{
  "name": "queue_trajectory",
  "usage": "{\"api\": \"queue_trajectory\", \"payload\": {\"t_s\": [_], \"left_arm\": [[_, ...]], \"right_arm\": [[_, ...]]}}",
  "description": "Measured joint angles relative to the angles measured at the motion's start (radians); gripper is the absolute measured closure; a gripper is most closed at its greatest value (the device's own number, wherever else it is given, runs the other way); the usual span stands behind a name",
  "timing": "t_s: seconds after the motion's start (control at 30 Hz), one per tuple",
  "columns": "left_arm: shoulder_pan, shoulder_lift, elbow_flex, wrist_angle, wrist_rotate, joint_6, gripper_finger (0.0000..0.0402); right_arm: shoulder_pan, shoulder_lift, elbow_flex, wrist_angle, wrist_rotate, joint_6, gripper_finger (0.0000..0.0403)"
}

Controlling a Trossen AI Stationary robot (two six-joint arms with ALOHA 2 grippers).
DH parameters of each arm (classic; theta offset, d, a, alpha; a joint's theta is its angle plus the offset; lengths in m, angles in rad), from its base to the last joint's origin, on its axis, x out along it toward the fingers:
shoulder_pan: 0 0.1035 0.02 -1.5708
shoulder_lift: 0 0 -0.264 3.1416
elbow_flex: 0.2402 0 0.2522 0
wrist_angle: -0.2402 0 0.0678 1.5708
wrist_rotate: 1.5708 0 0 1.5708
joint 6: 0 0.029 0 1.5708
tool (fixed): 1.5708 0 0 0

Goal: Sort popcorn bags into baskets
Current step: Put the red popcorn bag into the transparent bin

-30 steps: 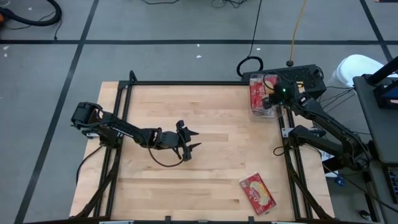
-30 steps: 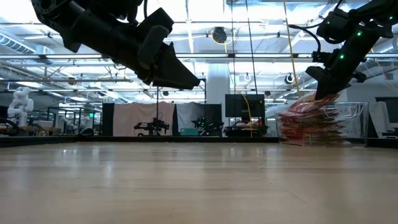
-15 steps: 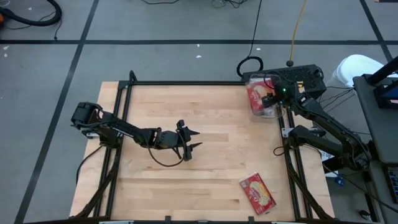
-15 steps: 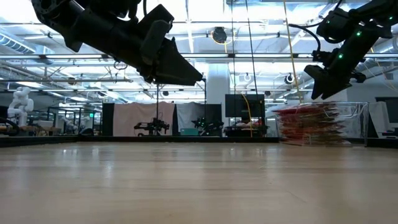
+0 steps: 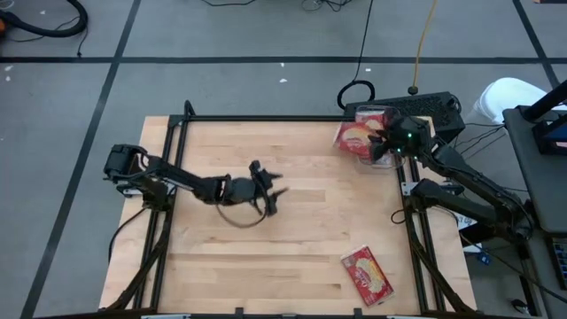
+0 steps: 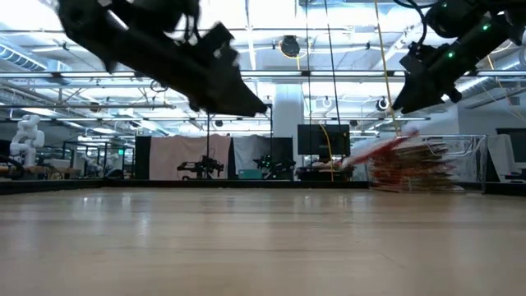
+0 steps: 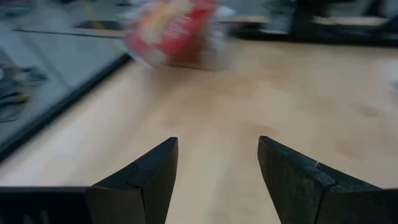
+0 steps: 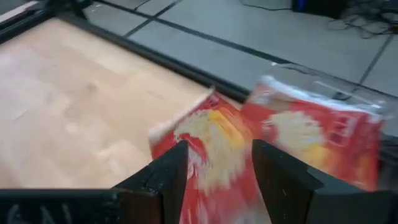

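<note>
Your basket [image 5: 376,151] at the far right corner is piled with popcorn bags [image 6: 411,168]; the right gripper [image 5: 379,142], jaws spread, hovers over one tilted bag [image 5: 353,135]; left gripper [image 5: 270,189] open mid-table

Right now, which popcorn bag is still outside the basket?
The bag lying flat by the table's near-right edge, alone. The other bags are piled at the basket in the far-right corner, under the right gripper.
</note>
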State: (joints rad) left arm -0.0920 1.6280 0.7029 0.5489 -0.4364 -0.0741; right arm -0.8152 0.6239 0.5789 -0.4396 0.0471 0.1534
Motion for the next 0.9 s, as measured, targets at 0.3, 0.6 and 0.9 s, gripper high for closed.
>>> {"api": "queue_trajectory", "payload": {"t_s": [0.3,0.6,0.9], "left_arm": [[0.193,0.142,0.059,0.069,0.156,-0.005,0.0174],[0.194,0.293,0.205,0.087,0.181,-0.029,0.0174],[0.253,0.496,0.612,-0.412,0.166,0.084,0.0174]], "right_arm": [[0.181,0.034,-0.006,-0.096,0.047,0.131,0.0249],[0.477,0.172,-0.021,0.101,0.205,0.232,0.0250],[0.676,0.267,-0.023,0.172,0.455,0.229,0.0250]]}}
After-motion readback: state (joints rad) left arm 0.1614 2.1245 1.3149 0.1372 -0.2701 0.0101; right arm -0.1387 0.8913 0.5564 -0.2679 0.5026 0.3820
